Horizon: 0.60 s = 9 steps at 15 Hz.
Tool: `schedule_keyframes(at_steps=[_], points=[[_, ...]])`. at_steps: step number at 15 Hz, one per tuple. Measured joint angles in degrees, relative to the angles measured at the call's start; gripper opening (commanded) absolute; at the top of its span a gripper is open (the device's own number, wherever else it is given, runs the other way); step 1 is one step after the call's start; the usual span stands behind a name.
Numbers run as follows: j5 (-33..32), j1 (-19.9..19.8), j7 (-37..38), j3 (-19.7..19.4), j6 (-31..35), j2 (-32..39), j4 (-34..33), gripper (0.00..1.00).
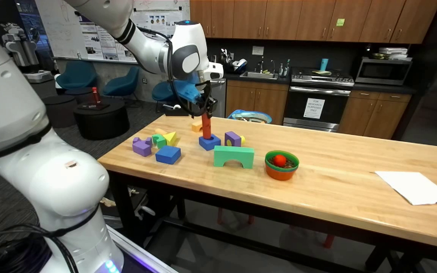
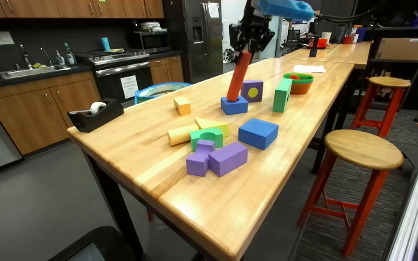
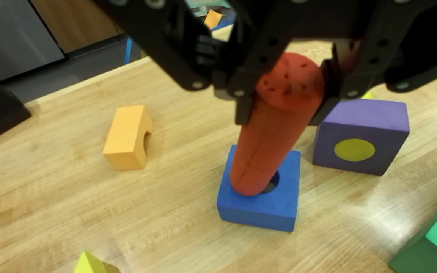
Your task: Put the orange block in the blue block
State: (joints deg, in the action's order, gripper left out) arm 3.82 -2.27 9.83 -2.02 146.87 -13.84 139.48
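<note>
Counter [image 1: 340,163] below, the end effector [image 3: 282,108] grips an orange block [image 3: 266,148] tilted over the blue block [image 3: 258,208], its foot seemingly off-centre at the hole [image 3: 273,183]. Lowered at that slant, it could catch the edge and skid the blue block sideways.

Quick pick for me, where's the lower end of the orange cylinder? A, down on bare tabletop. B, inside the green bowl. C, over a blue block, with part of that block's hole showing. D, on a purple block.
C: in the wrist view the lower end of the orange cylinder is over the blue block, and part of the dark hole shows uncovered beside it.
</note>
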Motion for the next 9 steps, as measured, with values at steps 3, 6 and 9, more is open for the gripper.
schedule_keyframes(at_steps=[3,6,9], points=[[0.0,-0.2,0.0,-0.3,0.0,0.1,0.0,0.15],[0.1,-0.4,-0.3,-1.0,0.0,0.2,0.0,0.15],[0.2,-0.7,-0.8,-2.1,0.0,0.2,0.0,0.15]])
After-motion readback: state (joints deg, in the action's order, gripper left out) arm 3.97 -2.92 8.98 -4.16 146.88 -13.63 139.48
